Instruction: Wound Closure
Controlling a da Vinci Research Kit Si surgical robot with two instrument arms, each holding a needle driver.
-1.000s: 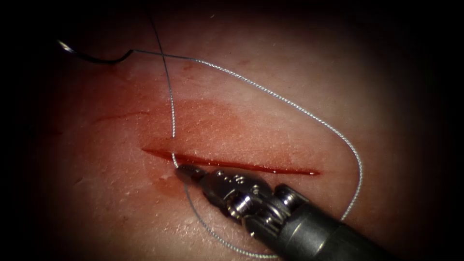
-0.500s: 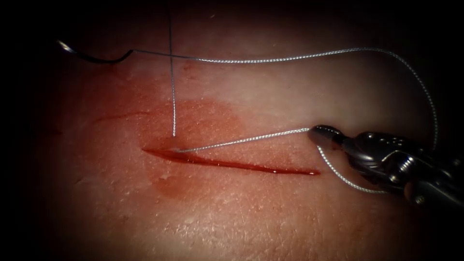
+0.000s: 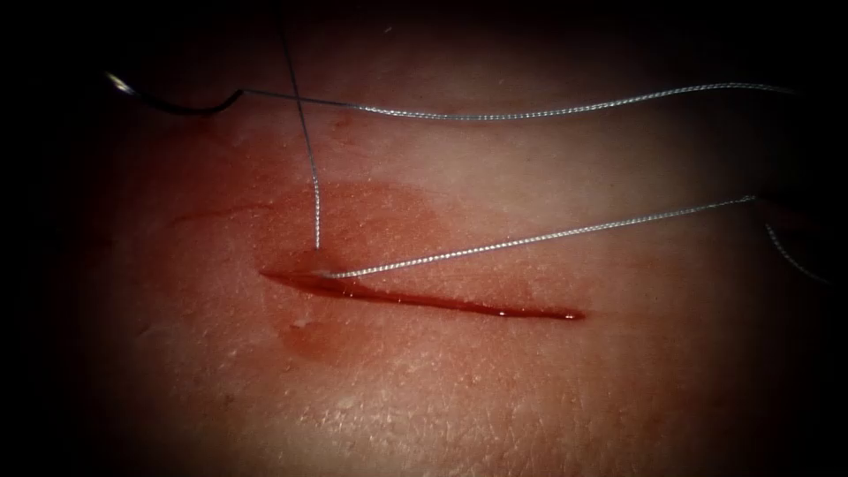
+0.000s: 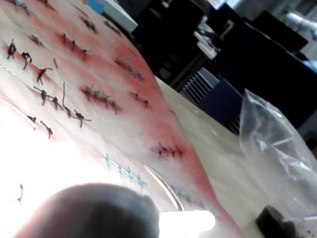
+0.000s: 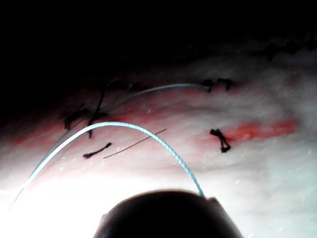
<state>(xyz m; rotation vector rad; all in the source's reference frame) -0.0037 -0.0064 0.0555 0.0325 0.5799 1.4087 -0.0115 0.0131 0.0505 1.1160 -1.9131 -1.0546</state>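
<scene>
Since half a second ago the right arm's tool has drawn away toward 3 o'clock, and the thread [image 3: 548, 236] it was pulling now stretches as a longer, straighter line from the left end of the cut to the 3 o'clock edge.

The tissue [image 3: 495, 389] spreads across the endoscope view. A patch of red fluid [image 3: 371, 221] stains it around the centre and toward 9 o'clock. The cut [image 3: 442, 303] runs as a thin dark red line from left of centre toward 4 o'clock, and red fluid lies along it.

A second strand of thread runs from the needle along 12 o'clock to the 2 o'clock edge. A third rises from just above the cut's left end toward 11 o'clock, crossing the second. The needle [image 3: 172, 108] lies free on the tissue at 10 o'clock, beyond the cut's left end, held by nothing and not in the tissue.

In the right wrist view the thread arcs to the dark rounded body of the right tool [image 5: 168, 215]; whether that tool grips it I cannot tell. In the left wrist view the left tool [image 4: 94, 210] is a dark blur over the tissue, its state I cannot tell either.
</scene>
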